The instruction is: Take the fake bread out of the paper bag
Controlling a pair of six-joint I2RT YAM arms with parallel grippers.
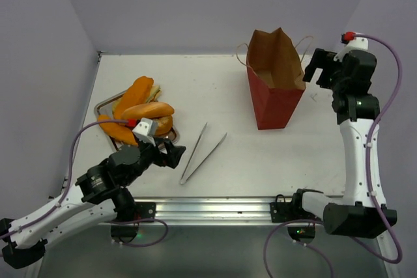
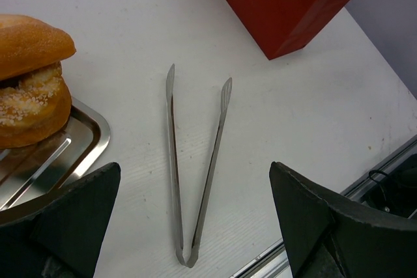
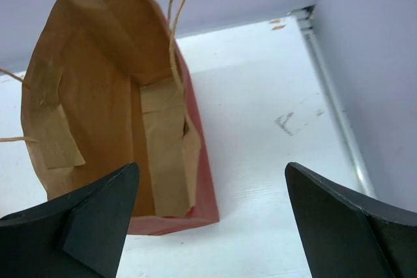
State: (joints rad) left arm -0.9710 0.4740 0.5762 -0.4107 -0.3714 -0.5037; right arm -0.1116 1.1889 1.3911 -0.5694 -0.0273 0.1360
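Note:
The fake bread (image 1: pixel 140 107) lies piled on a square metal tray (image 1: pixel 103 105) at the left: long orange rolls and a seeded bun (image 2: pixel 29 89). The dark red paper bag (image 1: pixel 273 86) stands upright at the back right, its mouth open. In the right wrist view only brown paper shows inside the bag (image 3: pixel 98 115). My right gripper (image 1: pixel 313 69) hovers open just right of the bag's top, its fingers (image 3: pixel 85 226) empty. My left gripper (image 1: pixel 171 156) is open and raised near the tray's front corner, holding nothing.
Metal tongs (image 1: pixel 202 151) lie on the white table between tray and bag, ahead of my left gripper's opening (image 2: pixel 195 180). The bag's tan cord handles (image 3: pixel 174 24) stick up. Walls enclose the table at the back and both sides.

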